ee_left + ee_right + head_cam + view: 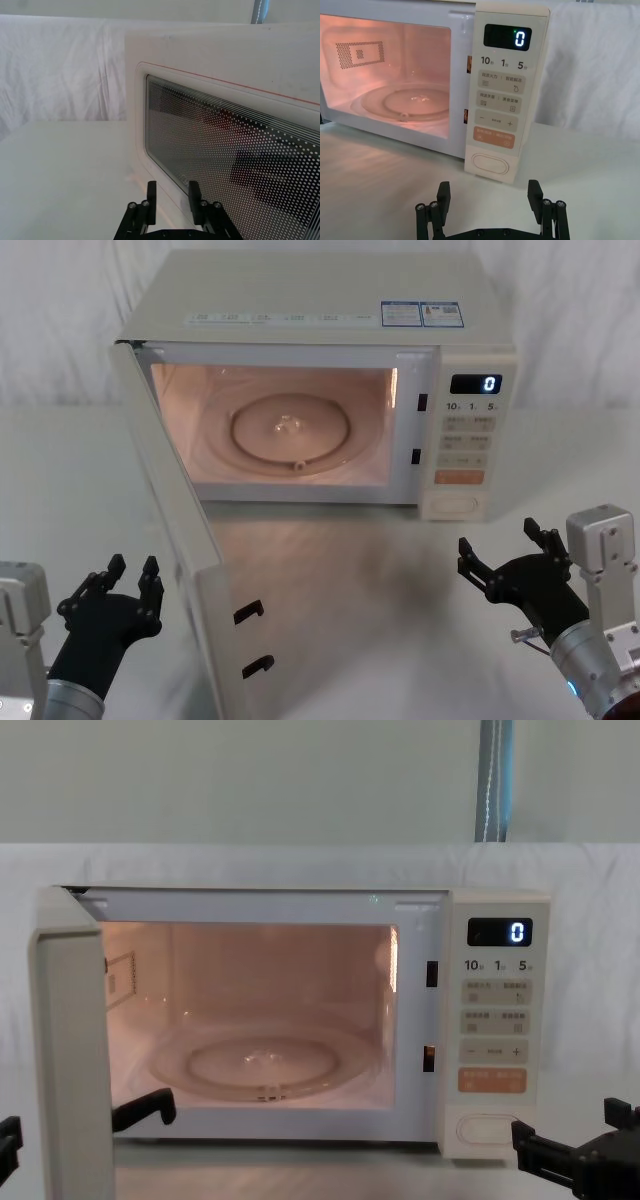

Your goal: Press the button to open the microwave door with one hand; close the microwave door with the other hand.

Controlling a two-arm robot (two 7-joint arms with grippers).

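With the microwave door [185, 540] wide open, the left gripper [125, 575], fingers spread, may glance off its edge; right gripper [500, 555] also hangs open

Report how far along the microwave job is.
Done: the microwave door hangs wide open, cavity lit, so the button has evidently been pressed. The right tool sits open on the table side of the key panel, off the button. In hand: the left tool, open, sits beside the door's outer face, not touching it. Left: push the door shut.
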